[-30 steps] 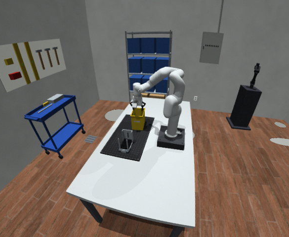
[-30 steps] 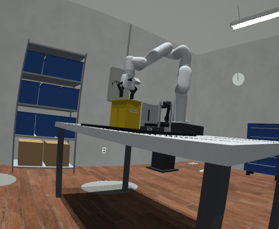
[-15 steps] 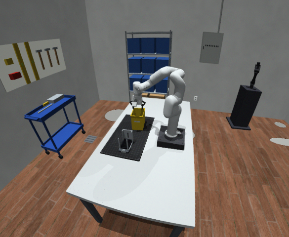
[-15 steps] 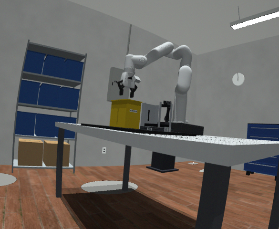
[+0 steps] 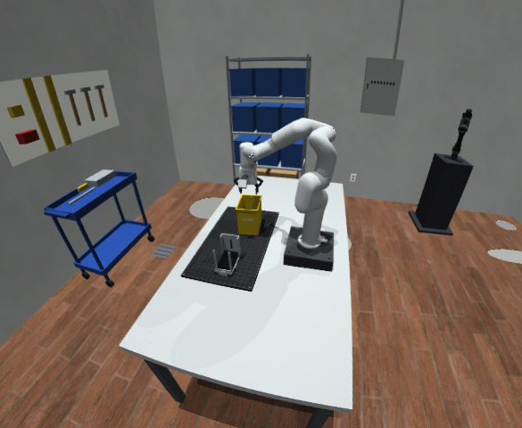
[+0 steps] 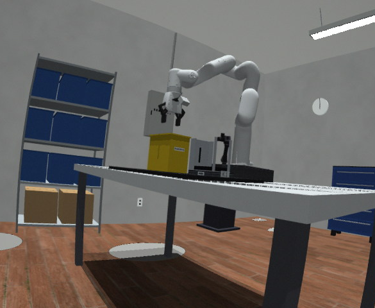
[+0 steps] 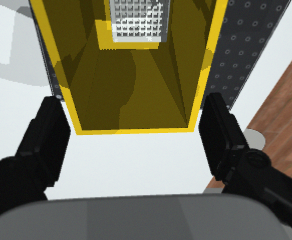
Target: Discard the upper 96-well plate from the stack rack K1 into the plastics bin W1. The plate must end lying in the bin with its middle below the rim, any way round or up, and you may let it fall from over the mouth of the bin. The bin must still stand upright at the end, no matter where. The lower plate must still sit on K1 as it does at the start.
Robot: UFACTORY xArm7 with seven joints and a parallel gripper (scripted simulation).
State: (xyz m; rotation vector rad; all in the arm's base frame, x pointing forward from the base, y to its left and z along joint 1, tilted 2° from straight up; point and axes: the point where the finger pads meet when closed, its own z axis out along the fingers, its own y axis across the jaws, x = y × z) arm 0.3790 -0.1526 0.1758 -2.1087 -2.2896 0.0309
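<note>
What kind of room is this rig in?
Likely a workshop or lab bay: a wall-mounted tool board with hammers, a grey metal shelf rack of blue bins, and a blue wheeled cart surround the white table carrying the white robot arm.

Even bright light, soft shadows, sharp
</note>
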